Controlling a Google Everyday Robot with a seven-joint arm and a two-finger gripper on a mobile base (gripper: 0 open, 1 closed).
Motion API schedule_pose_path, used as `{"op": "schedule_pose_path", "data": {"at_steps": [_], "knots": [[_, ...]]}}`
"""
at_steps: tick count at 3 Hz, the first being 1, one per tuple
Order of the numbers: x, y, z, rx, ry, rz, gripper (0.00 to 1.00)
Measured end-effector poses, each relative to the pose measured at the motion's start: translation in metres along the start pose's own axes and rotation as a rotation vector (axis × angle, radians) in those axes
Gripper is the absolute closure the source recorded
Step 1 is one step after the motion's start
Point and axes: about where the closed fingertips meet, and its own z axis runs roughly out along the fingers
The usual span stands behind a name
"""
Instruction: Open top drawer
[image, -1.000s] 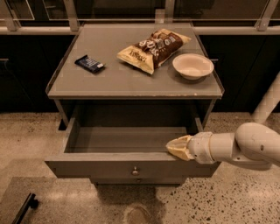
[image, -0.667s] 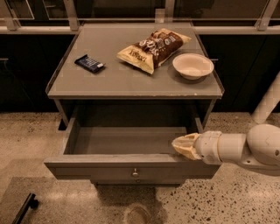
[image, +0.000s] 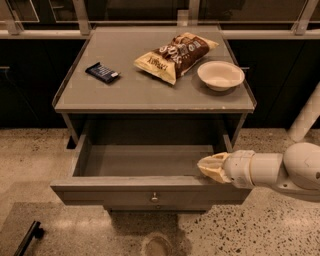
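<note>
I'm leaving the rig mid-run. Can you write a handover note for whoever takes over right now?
gripper: at the right end of the front edge of the top drawer, at rim height.
Drawer: pulled well out from under the tabletop, knob at centre front.
Done: the opening looks complete.
Left: probably only drawing the arm clear.
On the tabletop: chip bag, bowl, wrapped snack bar.

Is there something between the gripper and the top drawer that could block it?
Nothing visible does. The gripper is right at the upper edge of the top drawer, at the right end of its front panel, with no object between them. The drawer already stands pulled out.
</note>
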Motion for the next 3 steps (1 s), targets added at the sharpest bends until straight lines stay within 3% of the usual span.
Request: {"op": "schedule_pose_path", "data": {"at_steps": [2, 3], "knots": [[0.0, 0.0, 0.0, 0.0, 0.0, 0.0, 0.11], [0.0, 0.0, 0.0001, 0.0, 0.0, 0.0, 0.0]]}}
